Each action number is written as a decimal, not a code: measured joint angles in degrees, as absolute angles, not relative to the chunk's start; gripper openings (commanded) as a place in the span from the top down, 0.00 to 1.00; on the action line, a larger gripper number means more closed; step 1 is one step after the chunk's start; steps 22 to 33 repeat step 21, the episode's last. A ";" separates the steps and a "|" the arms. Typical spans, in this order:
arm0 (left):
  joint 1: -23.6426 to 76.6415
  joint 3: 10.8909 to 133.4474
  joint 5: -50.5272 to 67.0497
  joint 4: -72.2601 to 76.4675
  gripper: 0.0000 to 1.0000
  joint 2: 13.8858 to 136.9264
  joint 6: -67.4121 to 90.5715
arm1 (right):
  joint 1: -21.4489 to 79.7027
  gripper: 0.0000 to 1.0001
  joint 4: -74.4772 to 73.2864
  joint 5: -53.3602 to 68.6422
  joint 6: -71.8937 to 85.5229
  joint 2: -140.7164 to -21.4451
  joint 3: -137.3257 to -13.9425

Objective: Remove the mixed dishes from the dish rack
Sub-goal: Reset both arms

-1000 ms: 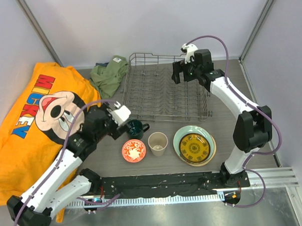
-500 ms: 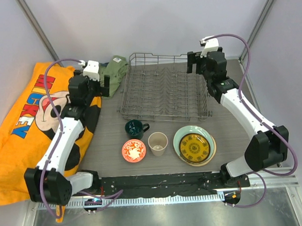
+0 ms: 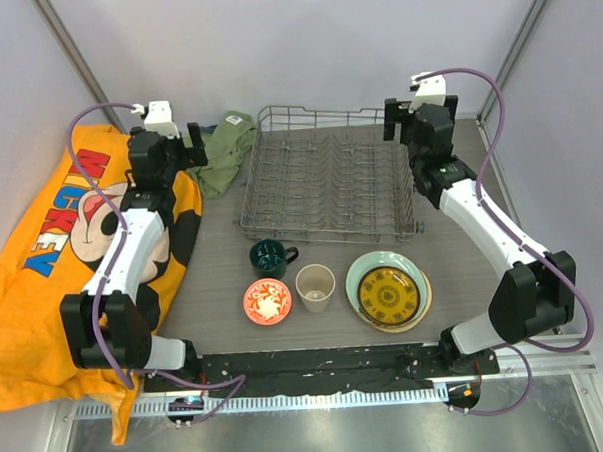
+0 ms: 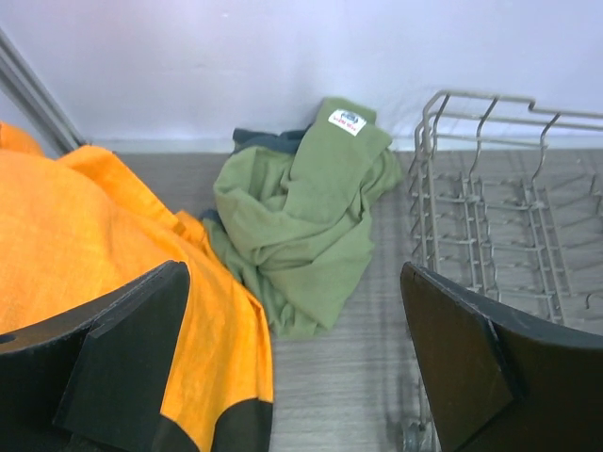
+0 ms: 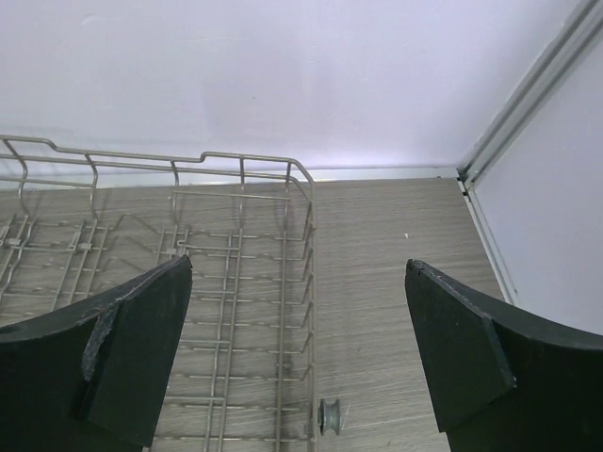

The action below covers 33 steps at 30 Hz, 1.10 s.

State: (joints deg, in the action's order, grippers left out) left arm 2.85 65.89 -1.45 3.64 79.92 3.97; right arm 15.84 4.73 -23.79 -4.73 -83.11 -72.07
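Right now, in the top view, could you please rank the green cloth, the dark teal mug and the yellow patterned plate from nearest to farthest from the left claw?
From the left claw:
1. Green cloth, right beside it, left of the rack.
2. Dark teal mug, just in front of the rack.
3. Yellow patterned plate, far front right.

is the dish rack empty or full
Empty. The dish rack shows only bare tines; the teal mug, red bowl, cup and plates sit outside it.
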 measured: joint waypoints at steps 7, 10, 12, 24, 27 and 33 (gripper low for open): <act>2.20 66.22 -0.89 5.93 0.00 80.03 5.89 | 15.84 0.01 7.20 -25.50 -5.34 -80.64 -67.70; 2.04 66.22 -0.82 6.35 0.00 80.18 6.31 | 15.84 0.00 8.34 -25.80 -5.76 -80.47 -66.46; 2.00 66.22 -0.80 6.59 0.00 80.25 6.66 | 15.84 0.00 9.02 -25.85 -5.91 -80.38 -65.76; 1.96 66.19 -0.80 6.72 0.00 80.42 7.05 | 15.84 0.01 9.85 -25.76 -6.13 -79.96 -64.84; 1.96 66.19 -0.80 6.72 0.00 80.42 7.05 | 15.84 0.01 9.85 -25.76 -6.13 -79.96 -64.84; 1.96 66.19 -0.80 6.72 0.00 80.42 7.05 | 15.84 0.01 9.85 -25.76 -6.13 -79.96 -64.84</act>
